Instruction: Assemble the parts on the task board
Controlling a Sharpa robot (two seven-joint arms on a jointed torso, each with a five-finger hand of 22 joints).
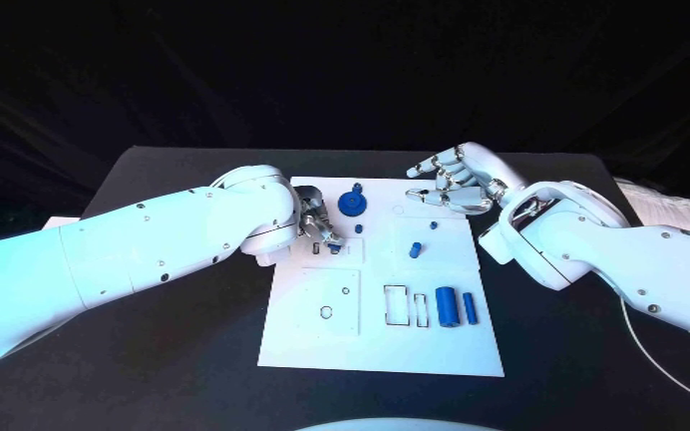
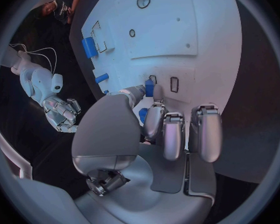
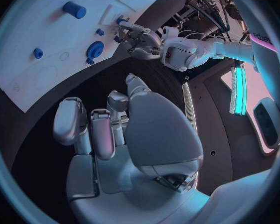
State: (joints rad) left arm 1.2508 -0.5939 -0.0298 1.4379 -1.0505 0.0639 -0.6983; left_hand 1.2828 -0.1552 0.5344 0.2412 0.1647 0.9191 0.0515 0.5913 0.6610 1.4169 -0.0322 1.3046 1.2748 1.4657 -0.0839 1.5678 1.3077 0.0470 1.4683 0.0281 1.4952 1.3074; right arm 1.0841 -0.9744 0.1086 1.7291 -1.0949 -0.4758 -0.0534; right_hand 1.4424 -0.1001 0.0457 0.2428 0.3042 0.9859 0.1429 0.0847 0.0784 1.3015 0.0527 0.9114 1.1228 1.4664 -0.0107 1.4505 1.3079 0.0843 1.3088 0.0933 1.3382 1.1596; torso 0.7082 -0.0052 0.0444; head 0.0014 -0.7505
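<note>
- On the white task board (image 1: 381,346) in the middle of the black table (image 1: 172,351), the small blue parts lie scattered: a round gear-like piece (image 1: 354,202) near the far edge, a short peg (image 1: 416,248) near the centre, and two longer bars (image 1: 458,306) side by side toward the near right.
- The left hand (image 1: 319,226) sits low over the board's left side, and its fingertips (image 2: 154,97) pinch a small blue part (image 2: 149,88) right at a little rectangular slot.
- The right hand (image 1: 453,182) hovers over the board's far right corner, fingers curled inward and apart from the board; nothing shows in its grasp.
- The parts look like rigid, light plastic, probably smooth and easy to let slip or tip.
- A grip across the short sides, near the top of the piece, should keep the lower end free to enter its slot.
- The likely risk is the piece tilting and jamming at the slot's edge.
</note>
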